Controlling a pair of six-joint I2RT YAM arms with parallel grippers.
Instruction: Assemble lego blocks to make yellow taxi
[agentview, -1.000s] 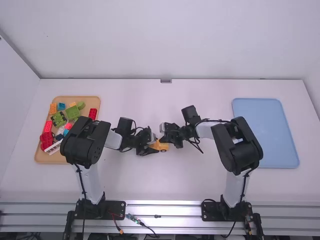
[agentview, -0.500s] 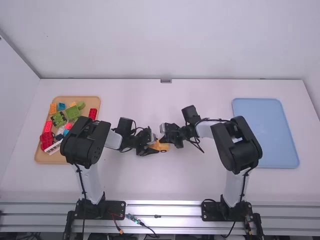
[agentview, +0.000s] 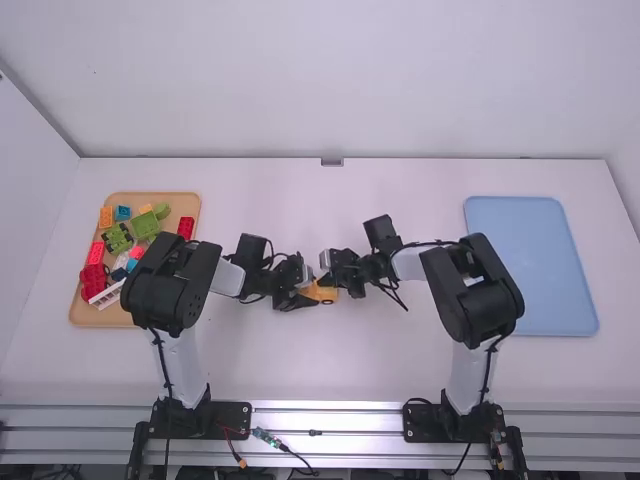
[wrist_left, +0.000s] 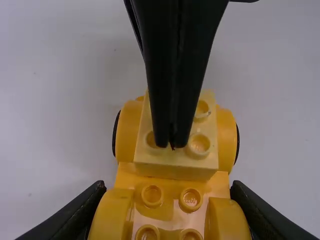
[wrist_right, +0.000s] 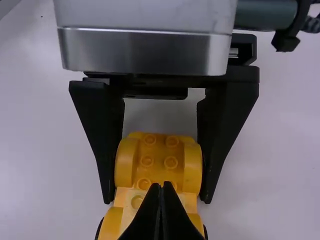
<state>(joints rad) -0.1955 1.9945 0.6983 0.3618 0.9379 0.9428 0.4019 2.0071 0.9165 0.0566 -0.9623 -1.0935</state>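
Taxi base (wrist_left: 167, 209) is mid-bench (agentview: 330, 370), held on both sides by the left hand (wrist_right: 157, 198). The right hand (wrist_left: 172, 144), narrow, is at the pale block (wrist_left: 176, 171). If it pushes down off to one side, the block could tip or pop loose.

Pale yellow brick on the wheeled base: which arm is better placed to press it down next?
Probably the right: the right gripper is at the pale yellow brick's studded top, jaws together, while the left gripper grips the wheeled base and could steady it.
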